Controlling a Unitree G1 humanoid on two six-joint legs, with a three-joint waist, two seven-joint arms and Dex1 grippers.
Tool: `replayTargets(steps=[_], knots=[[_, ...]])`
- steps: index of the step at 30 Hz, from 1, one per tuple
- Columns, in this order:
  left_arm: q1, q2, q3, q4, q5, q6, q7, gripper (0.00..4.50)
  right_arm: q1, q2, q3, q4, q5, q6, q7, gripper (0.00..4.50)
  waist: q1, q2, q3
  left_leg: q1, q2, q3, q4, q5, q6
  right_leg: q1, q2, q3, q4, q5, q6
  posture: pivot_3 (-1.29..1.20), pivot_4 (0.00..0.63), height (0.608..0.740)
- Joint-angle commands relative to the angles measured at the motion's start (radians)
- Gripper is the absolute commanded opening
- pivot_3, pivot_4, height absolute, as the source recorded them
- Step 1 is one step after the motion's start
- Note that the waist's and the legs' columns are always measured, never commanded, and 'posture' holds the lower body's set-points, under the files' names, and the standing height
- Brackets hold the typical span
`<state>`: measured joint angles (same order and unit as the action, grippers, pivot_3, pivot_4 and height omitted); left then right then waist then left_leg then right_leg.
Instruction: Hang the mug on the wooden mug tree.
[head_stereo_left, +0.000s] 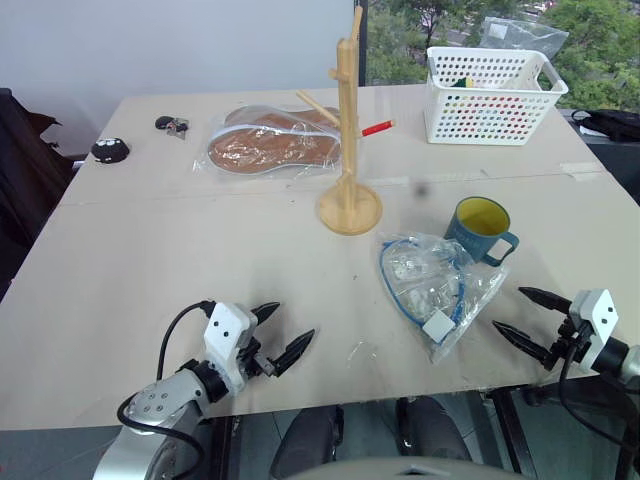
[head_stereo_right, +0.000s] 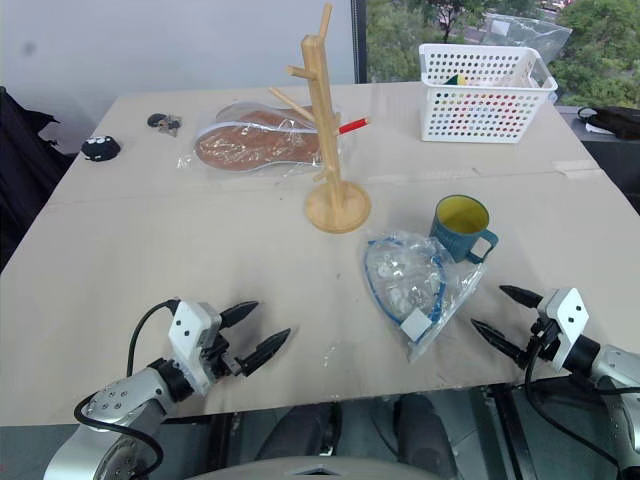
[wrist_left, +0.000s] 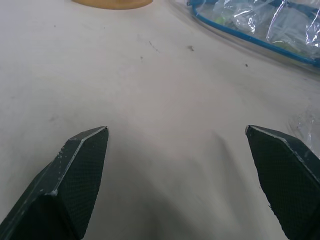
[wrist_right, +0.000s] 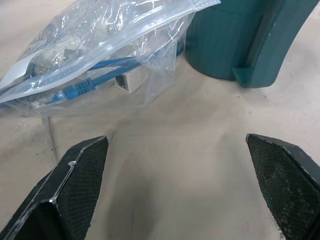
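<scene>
The teal-blue mug (head_stereo_left: 481, 230) with a yellow inside stands upright on the table at the right, its loop handle (wrist_right: 274, 42) turned toward the front right. The wooden mug tree (head_stereo_left: 349, 130) stands on its round base at the table's middle, to the left of and behind the mug, with bare pegs. My right gripper (head_stereo_left: 520, 315) is open near the front right edge, a short way in front of the mug, holding nothing. At the front left, my left gripper (head_stereo_left: 283, 330) hovers open and empty over bare table.
A clear plastic bag with a blue cable (head_stereo_left: 430, 285) lies just left of the mug, between the two grippers. A white perforated basket (head_stereo_left: 490, 95) stands at the back right. A bagged brown item (head_stereo_left: 270, 143) lies behind the tree. Small dark objects (head_stereo_left: 110, 150) sit at the far left.
</scene>
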<state>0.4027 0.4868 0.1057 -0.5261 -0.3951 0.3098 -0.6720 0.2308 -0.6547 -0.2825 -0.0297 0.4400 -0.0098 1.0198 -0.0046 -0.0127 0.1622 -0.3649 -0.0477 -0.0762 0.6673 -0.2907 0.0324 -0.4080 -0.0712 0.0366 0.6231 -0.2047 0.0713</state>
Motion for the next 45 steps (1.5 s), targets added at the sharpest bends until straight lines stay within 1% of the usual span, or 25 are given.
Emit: replayTargets(steps=[1,3,7,11,14,16,18,20,22,25,31,34,37,38,39,40,41,42,43,45], knots=[[-0.001,0.01,-0.002,-0.006,-0.004,-0.023,-0.014,4.5,0.003,0.001,-0.014,-0.018,0.011,-0.013,0.006,4.45,0.0,0.0,0.0,0.0,0.0,0.0,0.0,0.0,0.0,0.0,0.0,0.0,0.0,0.0,0.0,0.0,0.15,0.74],[-0.003,0.011,-0.001,-0.007,-0.005,-0.023,-0.018,4.5,0.017,0.001,-0.02,-0.038,0.039,0.022,0.008,4.45,0.0,0.0,0.0,0.0,0.0,0.0,0.0,0.0,0.0,0.0,0.0,0.0,0.0,0.0,0.0,0.0,0.15,0.74],[-0.007,0.017,0.001,-0.006,-0.006,-0.029,-0.03,4.5,0.059,-0.017,-0.038,-0.149,0.173,0.201,0.003,4.45,0.003,0.0,0.0,0.0,0.0,0.0,0.0,0.0,0.0,0.0,0.0,0.0,0.0,0.0,0.0,0.0,0.15,0.74],[-0.021,0.054,0.002,-0.013,-0.037,-0.032,-0.102,4.5,0.082,-0.026,-0.046,-0.247,0.268,0.35,-0.037,4.45,0.003,0.0,0.0,0.0,0.0,0.0,0.0,0.0,0.0,0.0,0.0,0.0,0.0,0.0,0.0,0.0,0.15,0.74],[-0.071,0.125,0.004,-0.046,-0.078,-0.017,-0.192,4.5,0.012,0.012,-0.03,-0.304,0.356,0.481,-0.161,4.45,0.003,0.0,0.001,-0.001,0.001,-0.001,0.0,0.0,0.0,0.0,0.0,-0.001,0.0,-0.002,0.003,0.0,0.15,0.74],[-0.106,0.159,0.001,-0.067,-0.103,-0.001,-0.222,4.5,-0.038,0.034,-0.022,-0.317,0.395,0.545,-0.224,4.45,0.002,0.0,0.001,0.0,0.001,-0.001,0.0,0.0,0.0,0.0,0.0,-0.001,0.0,-0.002,0.003,0.0,0.15,0.74],[-0.155,0.18,0.01,-0.093,-0.162,0.043,-0.229,4.5,-0.085,0.059,0.003,-0.322,0.398,0.585,-0.273,4.45,0.002,0.0,0.001,-0.001,0.0,-0.001,0.0,0.0,0.0,0.0,0.0,-0.001,0.0,0.0,0.0,0.0,0.15,0.74],[-0.196,0.202,0.007,-0.115,-0.184,0.068,-0.237,4.5,-0.129,0.091,0.026,-0.328,0.419,0.629,-0.321,4.45,0.002,-0.001,0.001,-0.002,0.0,-0.001,0.0,0.0,0.0,-0.001,0.0,-0.001,0.0,0.001,0.001,0.0,0.15,0.74],[-0.236,0.212,-0.003,-0.13,-0.192,0.089,-0.226,4.5,-0.166,0.119,0.058,-0.341,0.429,0.669,-0.354,4.45,0.002,0.0,0.002,-0.004,0.0,-0.003,0.0,0.0,0.0,-0.003,0.0,-0.003,0.0,0.002,0.003,0.0,0.15,0.74],[-0.274,0.212,-0.023,-0.143,-0.19,0.111,-0.211,4.5,-0.208,0.129,0.148,-0.33,0.331,0.683,-0.404,4.45,0.0,0.0,0.002,-0.005,0.0,-0.003,0.0,0.0,0.0,-0.004,0.0,-0.003,0.0,0.002,0.003,0.0,0.15,0.74],[-0.282,0.212,-0.033,-0.165,-0.193,0.126,-0.191,4.5,-0.222,0.127,0.233,-0.334,0.254,0.699,-0.421,4.45,-0.005,0.0,0.002,-0.005,0.0,-0.004,0.0,0.0,-0.001,-0.004,0.0,-0.004,0.0,0.003,0.003,0.0,0.15,0.74],[-0.266,0.21,-0.029,-0.18,-0.2,0.127,-0.187,4.5,-0.213,0.122,0.231,-0.334,0.251,0.699,-0.405,3.63,-0.006,0.0,0.002,-0.005,0.0,-0.004,0.0,0.0,0.0,-0.004,0.0,-0.004,0.0,0.002,0.003,0.0,0.15,0.74],[-0.249,0.21,-0.028,-0.184,-0.196,0.12,-0.189,4.5,-0.216,0.118,0.227,-0.326,0.245,0.696,-0.395,2.43,-0.007,0.0,0.002,-0.005,0.0,-0.004,0.0,0.0,0.0,-0.004,0.001,-0.004,0.0,0.002,0.003,0.0,0.15,0.74],[-0.243,0.212,-0.028,-0.184,-0.195,0.12,-0.19,4.5,-0.217,0.118,0.226,-0.323,0.244,0.696,-0.393,2.22,-0.007,0.0,0.002,-0.005,0.0,-0.004,0.0,0.0,0.0,-0.004,0.001,-0.004,0.0,0.002,0.003,0.0,0.15,0.74],[-0.238,0.215,-0.028,-0.185,-0.192,0.117,-0.192,4.5,-0.219,0.116,0.224,-0.321,0.242,0.695,-0.391,1.88,-0.007,0.0,0.002,-0.005,0.0,-0.004,0.0,0.0,0.0,-0.004,0.001,-0.004,0.0,0.002,0.003,0.0,0.15,0.74],[-0.234,0.218,-0.029,-0.185,-0.188,0.115,-0.195,4.5,-0.221,0.115,0.222,-0.318,0.241,0.694,-0.388,1.43,-0.006,0.0,0.002,-0.005,0.0,-0.004,0.0,0.0,0.0,-0.004,0.001,-0.004,0.0,0.002,0.003,0.0,0.15,0.74],[-0.23,0.221,-0.031,-0.185,-0.185,0.112,-0.199,4.5,-0.222,0.113,0.219,-0.316,0.24,0.694,-0.385,0.7,-0.007,0.0,0.002,-0.005,0.0,-0.004,0.0,0.0,0.0,-0.004,0.001,-0.004,0.0,0.002,0.003,0.0,0.15,0.74],[-0.23,0.223,-0.032,-0.186,-0.182,0.11,-0.2,4.5,-0.222,0.111,0.216,-0.314,0.24,0.695,-0.383,0.47,-0.006,0.0,0.002,-0.005,0.0,-0.004,0.0,0.0,0.0,-0.004,0.001,-0.004,0.0,0.002,0.003,0.0,0.15,0.74],[-0.229,0.224,-0.032,-0.186,-0.181,0.109,-0.201,4.5,-0.222,0.109,0.213,-0.313,0.24,0.694,-0.381,0.03,-0.006,0.0,0.002,-0.005,0.0,-0.004,0.0,0.0,0.0,-0.003,0.001,-0.004,0.0,0.002,0.003,0.0,0.15,0.74],[-0.225,0.229,-0.027,-0.186,-0.181,0.104,-0.207,4.5,-0.219,0.106,0.209,-0.317,0.242,0.694,-0.376,0.03,-0.006,0.0,0.002,-0.005,0.0,-0.004,0.0,0.0,0.0,-0.003,0.001,-0.004,0.0,0.002,0.003,0.0,0.15,0.74]])
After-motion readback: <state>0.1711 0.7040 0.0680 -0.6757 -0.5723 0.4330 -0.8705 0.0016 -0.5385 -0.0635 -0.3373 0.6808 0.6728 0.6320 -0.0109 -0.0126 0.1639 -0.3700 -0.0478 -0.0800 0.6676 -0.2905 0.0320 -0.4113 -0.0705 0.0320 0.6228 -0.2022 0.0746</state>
